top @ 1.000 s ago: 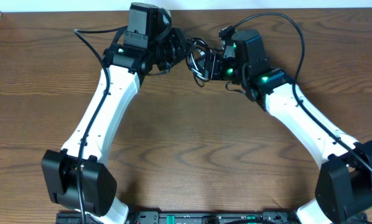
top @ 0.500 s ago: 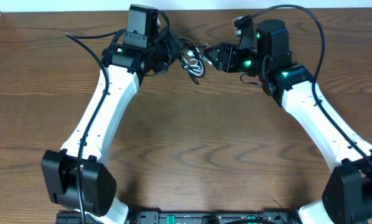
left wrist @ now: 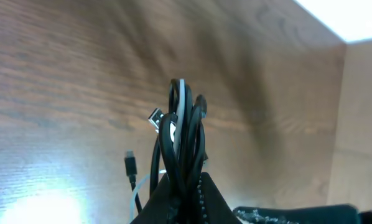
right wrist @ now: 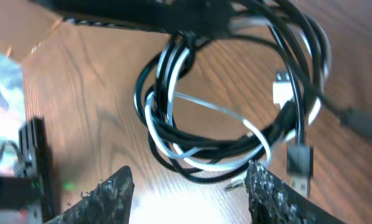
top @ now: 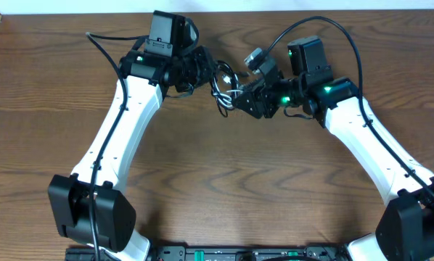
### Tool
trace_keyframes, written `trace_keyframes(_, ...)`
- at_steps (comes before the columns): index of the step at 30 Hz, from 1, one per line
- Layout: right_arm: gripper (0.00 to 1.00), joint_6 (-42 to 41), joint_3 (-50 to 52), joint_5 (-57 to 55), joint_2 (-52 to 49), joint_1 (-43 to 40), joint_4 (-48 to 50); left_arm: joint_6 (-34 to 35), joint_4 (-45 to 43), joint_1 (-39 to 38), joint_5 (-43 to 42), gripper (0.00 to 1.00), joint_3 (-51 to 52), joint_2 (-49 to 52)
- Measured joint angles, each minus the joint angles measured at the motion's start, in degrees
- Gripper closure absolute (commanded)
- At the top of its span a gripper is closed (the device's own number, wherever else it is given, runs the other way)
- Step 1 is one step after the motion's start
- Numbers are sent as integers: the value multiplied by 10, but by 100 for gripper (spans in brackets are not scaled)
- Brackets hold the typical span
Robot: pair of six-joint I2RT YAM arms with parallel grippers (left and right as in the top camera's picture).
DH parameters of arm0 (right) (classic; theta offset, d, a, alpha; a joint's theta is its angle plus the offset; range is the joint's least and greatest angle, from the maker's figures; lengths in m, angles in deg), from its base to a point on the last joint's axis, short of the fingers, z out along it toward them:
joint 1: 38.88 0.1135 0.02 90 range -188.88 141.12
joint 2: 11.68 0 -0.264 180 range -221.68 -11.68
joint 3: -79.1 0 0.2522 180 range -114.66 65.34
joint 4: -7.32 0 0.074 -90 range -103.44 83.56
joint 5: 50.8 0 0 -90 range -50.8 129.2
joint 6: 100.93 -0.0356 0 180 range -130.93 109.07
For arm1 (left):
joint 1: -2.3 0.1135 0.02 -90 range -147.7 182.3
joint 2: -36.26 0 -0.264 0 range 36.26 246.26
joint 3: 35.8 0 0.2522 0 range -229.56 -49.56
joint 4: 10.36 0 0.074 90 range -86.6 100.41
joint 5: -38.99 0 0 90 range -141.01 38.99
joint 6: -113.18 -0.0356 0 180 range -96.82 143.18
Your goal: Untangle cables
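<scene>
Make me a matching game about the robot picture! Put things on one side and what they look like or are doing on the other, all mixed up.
Things:
1. left gripper
2. right gripper
3. cables
4. table

What fits:
A. brown wood
B. open, fingers wide apart
C. pinched shut on the bundle
D. black and white loops

Pairs: 1-C, 2-B, 3-D, 4-A
</scene>
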Motion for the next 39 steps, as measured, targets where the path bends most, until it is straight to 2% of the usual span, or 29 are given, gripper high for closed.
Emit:
trace_keyframes(3,51,38,0,8,0,7,-7,-23,20,0,-13,92,0,0)
trace_keyframes(9,66,96,0,6,0,38,-37,-57,67,0,-29,92,0,0)
trace_keyframes(14,68,111,0,-8,-4,54,-40,-84,85,0,-50,93,0,0)
trace_keyframes(16,76,115,0,-11,-9,55,-35,-93,89,0,-56,93,0,0)
trace_keyframes(23,87,114,0,-10,-11,55,-28,-98,88,0,-57,93,0,0)
trace_keyframes(27,99,113,0,-12,-11,59,-28,-98,88,-1,-58,93,0,0)
trace_keyframes(34,99,94,0,-31,-11,63,-23,-102,89,0,-51,92,14,0)
trace_keyframes(39,99,63,0,-3,-10,11,-14,-102,91,-1,-34,93,19,0)
